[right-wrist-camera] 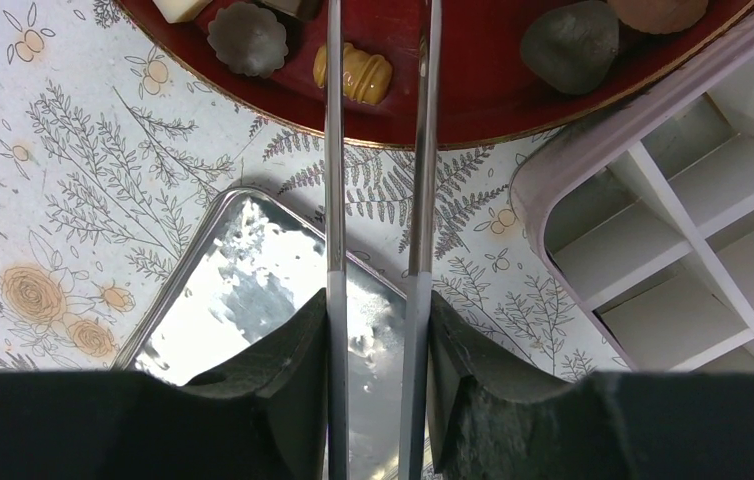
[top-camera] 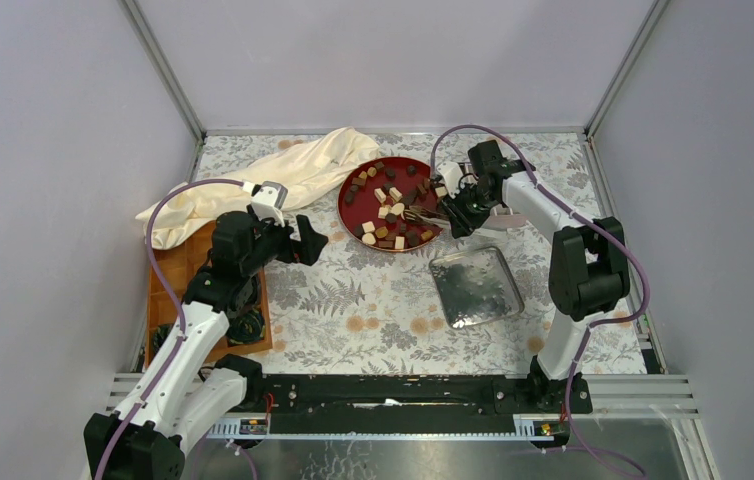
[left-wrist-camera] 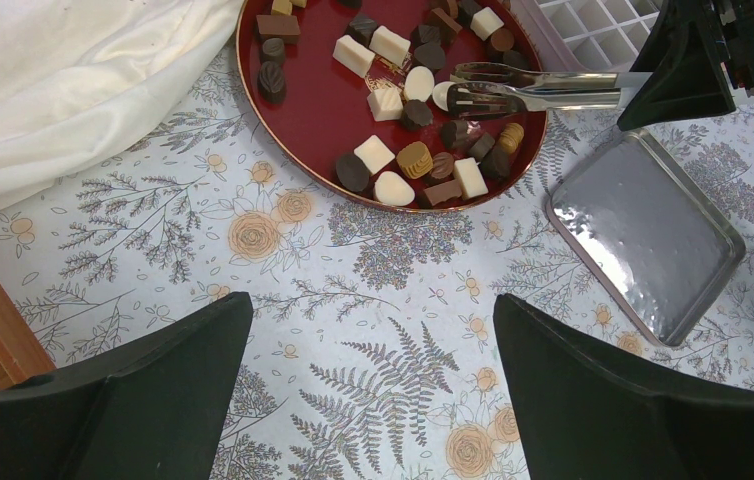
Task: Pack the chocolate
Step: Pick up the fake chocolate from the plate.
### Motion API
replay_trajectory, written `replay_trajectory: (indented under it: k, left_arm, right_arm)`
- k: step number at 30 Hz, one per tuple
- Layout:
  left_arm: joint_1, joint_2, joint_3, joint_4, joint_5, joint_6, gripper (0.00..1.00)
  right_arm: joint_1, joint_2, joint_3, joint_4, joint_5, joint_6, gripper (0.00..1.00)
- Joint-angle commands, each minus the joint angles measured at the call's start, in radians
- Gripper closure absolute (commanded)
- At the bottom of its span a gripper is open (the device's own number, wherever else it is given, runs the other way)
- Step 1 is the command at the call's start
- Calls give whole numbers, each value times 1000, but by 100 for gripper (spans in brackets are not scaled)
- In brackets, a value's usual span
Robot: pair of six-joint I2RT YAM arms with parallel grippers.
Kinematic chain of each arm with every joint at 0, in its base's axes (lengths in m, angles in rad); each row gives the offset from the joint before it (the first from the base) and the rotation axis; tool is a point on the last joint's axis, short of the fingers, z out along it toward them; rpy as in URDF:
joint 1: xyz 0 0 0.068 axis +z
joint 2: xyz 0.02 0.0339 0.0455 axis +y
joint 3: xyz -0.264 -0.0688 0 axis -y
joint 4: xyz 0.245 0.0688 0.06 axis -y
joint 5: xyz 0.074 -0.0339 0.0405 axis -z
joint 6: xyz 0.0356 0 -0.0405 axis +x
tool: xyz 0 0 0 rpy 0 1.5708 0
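Ahead, chocolate (right-wrist-camera: 353, 72), right pincer (right-wrist-camera: 378, 330) gripping tongs (right-wrist-camera: 334, 200)

Chocolate (left-wrist-camera: 390, 45) seen in dk brown, tan & cream-white; dish (left-wrist-camera: 313, 120) coloured deep red; table (left-wrist-camera: 373, 330) printed w/ grey ferns, tan roses.

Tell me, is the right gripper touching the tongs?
Touching: in the right wrist view the right gripper clamps both arms of the tongs between its fingers.

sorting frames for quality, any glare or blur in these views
top external: even light, metal tray shows mottled reflections; left wrist: sharp, soft sheen on the tray; right wrist: strong white glare on the tray, tongs crisp
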Motion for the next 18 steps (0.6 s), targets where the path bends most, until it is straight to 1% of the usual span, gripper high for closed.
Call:
replay_trajectory:
  k: [1,3,7,18]
  left_arm:
    - [-5,-9,11,8,9,0,1]
    - [-5,-10,11,8,9,0,1]
    - [-5,-13,10,8,8,0,1]
    - [-5,-16,10,8,8,1,1]
  right_arm:
    - [12,-35,35,34,-14,17,89]
    - [11,-51,30,44,-17,22,93]
    - [7,-81,23,55,-28,31,96]
    - [-56,-117,18,63,-99,45,97]
